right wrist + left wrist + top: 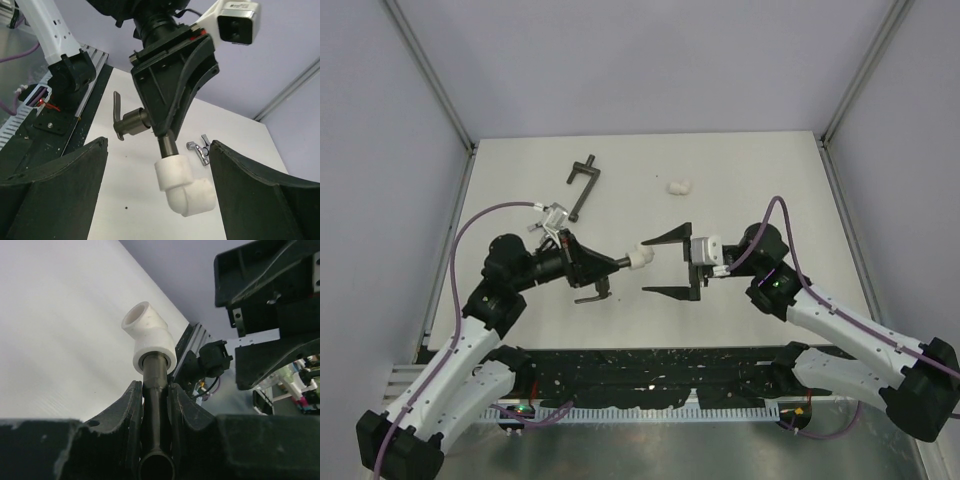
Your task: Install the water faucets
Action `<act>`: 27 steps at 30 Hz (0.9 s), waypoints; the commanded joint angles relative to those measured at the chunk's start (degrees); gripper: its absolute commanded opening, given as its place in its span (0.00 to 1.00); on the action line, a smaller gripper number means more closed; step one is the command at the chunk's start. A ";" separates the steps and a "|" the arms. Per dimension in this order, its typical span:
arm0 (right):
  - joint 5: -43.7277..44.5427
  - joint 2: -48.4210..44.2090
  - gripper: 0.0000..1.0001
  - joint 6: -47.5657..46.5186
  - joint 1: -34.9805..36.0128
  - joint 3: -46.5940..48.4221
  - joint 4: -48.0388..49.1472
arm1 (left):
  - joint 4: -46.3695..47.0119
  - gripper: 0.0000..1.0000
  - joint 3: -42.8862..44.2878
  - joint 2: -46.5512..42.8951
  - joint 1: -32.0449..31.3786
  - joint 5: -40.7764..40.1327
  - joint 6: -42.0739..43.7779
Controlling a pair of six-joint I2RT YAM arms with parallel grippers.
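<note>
The left gripper (616, 263) is clamped on the dark faucet (133, 122), held above the desk (750, 180), with a white elbow fitting (640, 258) on its end; the right gripper (644, 267) gapes wide and empty, its fingers either side of that elbow; the silver faucet (199, 151) lies on the desk beyond.

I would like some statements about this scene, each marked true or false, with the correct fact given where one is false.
1. The left gripper is shut on the dull dark grey metal faucet. True.
2. A white plastic elbow fitting sits on that faucet's end. True.
3. The right gripper clamps the elbow. False: it is open, with one finger on each side.
4. The shiny silver faucet is held aloft. False: it lies on the white table.
</note>
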 commanded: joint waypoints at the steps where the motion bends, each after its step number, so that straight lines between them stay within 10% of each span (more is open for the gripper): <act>1: 1.56 0.90 0.85 -10.76 1.99 3.27 -7.20 | 11.02 0.00 3.90 0.36 1.37 1.44 -13.79; 27: 9.82 7.75 0.72 -16.29 4.54 5.82 -14.58 | 21.40 0.00 6.97 3.26 1.73 10.31 -26.81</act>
